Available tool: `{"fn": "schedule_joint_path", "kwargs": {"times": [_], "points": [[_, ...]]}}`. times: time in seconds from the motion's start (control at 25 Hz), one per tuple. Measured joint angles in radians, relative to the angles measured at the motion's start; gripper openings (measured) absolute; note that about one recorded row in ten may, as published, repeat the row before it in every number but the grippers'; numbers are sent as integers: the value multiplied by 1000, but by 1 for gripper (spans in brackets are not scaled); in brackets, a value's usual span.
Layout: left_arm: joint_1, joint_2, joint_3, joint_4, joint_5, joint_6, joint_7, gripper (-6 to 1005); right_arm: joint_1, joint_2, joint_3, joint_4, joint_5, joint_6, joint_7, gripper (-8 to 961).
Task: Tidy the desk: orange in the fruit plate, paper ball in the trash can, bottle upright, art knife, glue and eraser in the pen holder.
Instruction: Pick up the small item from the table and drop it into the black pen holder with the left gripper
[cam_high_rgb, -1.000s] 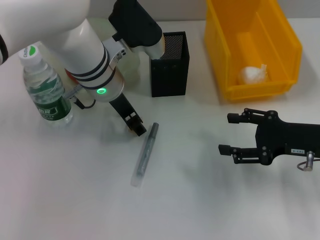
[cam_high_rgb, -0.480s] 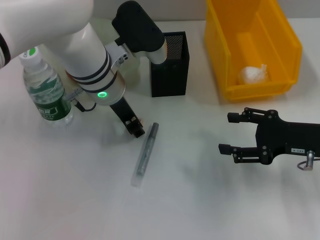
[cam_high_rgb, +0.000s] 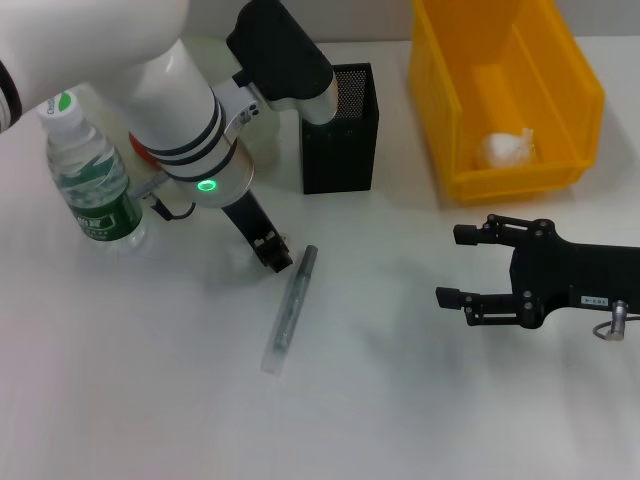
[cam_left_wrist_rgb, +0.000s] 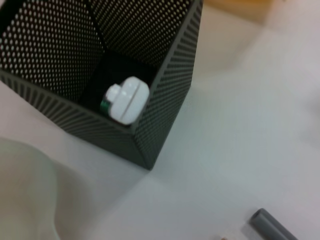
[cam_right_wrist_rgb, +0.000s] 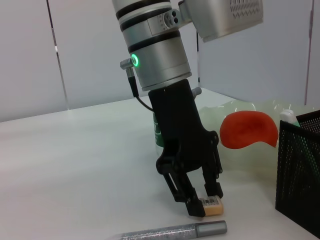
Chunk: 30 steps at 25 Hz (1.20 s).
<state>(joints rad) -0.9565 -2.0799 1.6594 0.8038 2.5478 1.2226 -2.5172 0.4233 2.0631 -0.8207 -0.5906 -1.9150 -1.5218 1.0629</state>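
With my left gripper (cam_right_wrist_rgb: 204, 196) pinching the eraser (cam_right_wrist_rgb: 212, 205) near the pen holder (cam_high_rgb: 339, 127), I judge lifting comes next; right gripper (cam_high_rgb: 468, 266) spread.

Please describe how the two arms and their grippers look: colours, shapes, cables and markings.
The left arm is glossy white with black bands, a silver wrist ring carrying a green light, a thin dark cable and a black left gripper. The right gripper is matte black, with slim parallel fingers, a small white label and a metal ring at the wrist.
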Motion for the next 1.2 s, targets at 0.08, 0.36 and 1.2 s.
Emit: {"fn": "schedule_joint_path", "kwargs": {"times": [0.08,0.36,1.2], "points": [[6,0,-4,18,0,7,-3,447,0,0,0,0,0,0,-1,819],[75,4,-50,156,-55,47,3,445,2,0,2,0,1,0,-2,818],[322,10,-371,-33,-830,97,687,437,2,-8,3,0,0,0,-4,817]]}}
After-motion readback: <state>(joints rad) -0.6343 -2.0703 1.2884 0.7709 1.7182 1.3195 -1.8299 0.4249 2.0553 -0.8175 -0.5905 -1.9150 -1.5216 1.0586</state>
